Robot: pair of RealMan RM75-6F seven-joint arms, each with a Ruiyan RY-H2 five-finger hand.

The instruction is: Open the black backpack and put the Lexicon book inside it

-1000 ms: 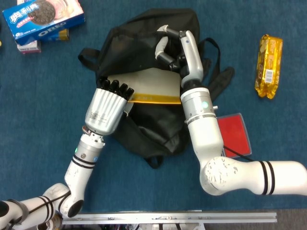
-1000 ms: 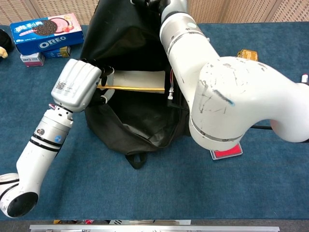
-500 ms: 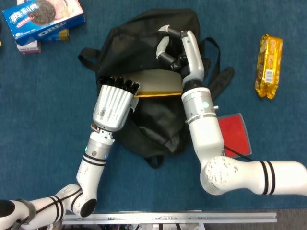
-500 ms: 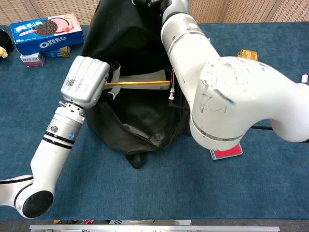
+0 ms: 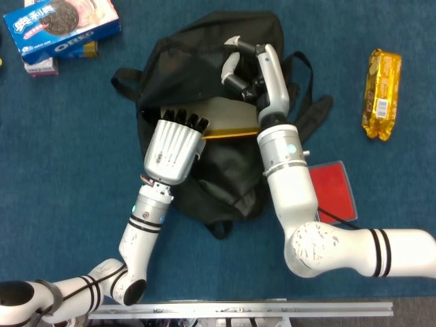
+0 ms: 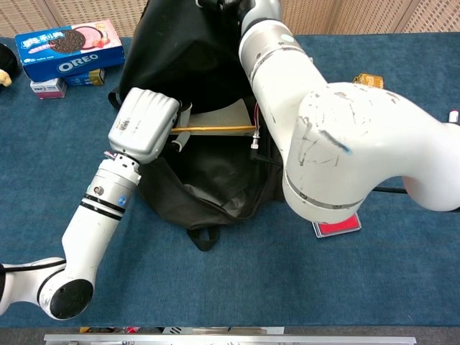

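The black backpack [image 5: 197, 68] lies open in the middle of the blue table, and the chest view shows its dark mouth [image 6: 208, 172]. My left hand [image 5: 176, 139] grips the left end of the Lexicon book [image 5: 228, 116], a pale cover with a yellow edge, which lies level and partly inside the opening. In the chest view that left hand [image 6: 147, 126] covers the end of the book [image 6: 223, 116]. My right hand [image 5: 251, 65] pinches the bag's upper flap and holds it up; the chest view cuts it off at the top.
A blue Oreo box [image 5: 61, 26] sits at the far left on smaller boxes. A yellow snack packet [image 5: 381, 94] lies at the far right. A red flat case [image 5: 334, 189] rests beside my right forearm. Backpack straps [image 5: 310, 102] trail to the right.
My left hand has moved right with the book, pushing it further into the backpack's opening, so less of the cover shows. The right hand still holds the flap in the same place.
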